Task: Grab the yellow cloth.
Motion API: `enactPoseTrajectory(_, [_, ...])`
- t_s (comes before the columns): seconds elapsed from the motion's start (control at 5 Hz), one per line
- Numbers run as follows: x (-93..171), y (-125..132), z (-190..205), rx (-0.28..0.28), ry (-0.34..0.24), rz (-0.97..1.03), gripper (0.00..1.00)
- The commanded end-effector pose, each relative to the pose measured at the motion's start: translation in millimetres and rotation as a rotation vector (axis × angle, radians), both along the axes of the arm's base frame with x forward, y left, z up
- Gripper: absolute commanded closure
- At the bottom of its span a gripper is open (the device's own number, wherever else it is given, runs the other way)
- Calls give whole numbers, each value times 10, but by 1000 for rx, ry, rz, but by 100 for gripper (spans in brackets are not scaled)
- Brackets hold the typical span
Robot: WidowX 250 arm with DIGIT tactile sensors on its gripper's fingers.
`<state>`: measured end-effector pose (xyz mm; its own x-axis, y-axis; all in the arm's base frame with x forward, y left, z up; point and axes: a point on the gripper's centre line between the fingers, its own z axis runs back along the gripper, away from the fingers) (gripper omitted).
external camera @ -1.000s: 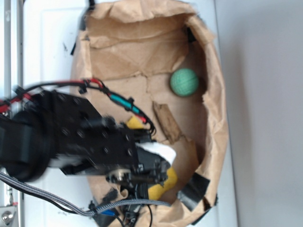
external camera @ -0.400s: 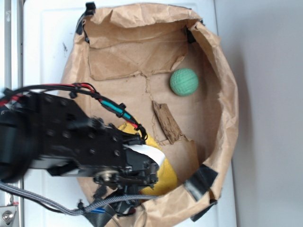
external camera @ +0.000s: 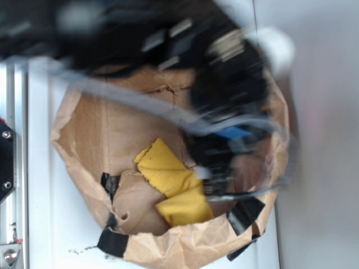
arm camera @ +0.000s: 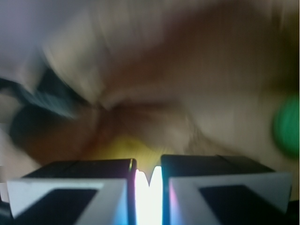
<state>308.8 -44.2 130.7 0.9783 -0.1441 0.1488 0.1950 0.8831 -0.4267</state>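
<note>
Since the earlier frame the arm has swung from the lower left of the exterior view up across the top, where it now shows as a dark, motion-blurred mass with cables over the upper right of the brown paper bag (external camera: 84,140); the bag itself has also shifted in the picture. With the arm gone from above it, the yellow cloth (external camera: 168,182) lies uncovered on the bag's floor toward the lower middle, crumpled in two folds, one pointed corner aimed up and left, its lower edge near the bag's wall and beside a brown paper flap (external camera: 134,204). Strips of black tape (external camera: 244,213) sit on the bag's rim at the lower right and lower left. The bag rests on a white surface (external camera: 39,196) with a metal rail along the left edge; to the right is a plain grey area. In the wrist view the gripper (arm camera: 149,176) shows its two black-and-white fingers nearly together, only a narrow bright slit between them and nothing visibly held. Beyond them all is blurred: a yellow smudge just above the fingers, brown paper, and a green ball (arm camera: 287,124) at the right edge. No writing or labels can be read.
</note>
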Motion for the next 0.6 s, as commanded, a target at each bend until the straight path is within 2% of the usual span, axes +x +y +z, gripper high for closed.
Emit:
enactPoseTrajectory(0.0, [-74,207,752,-9,-92,-38,1])
enactPoseTrajectory(0.2, [-206,250,589,36,-88,-73,0])
enactPoseTrajectory(0.4, [-222,304,286,88,-69,-116,0])
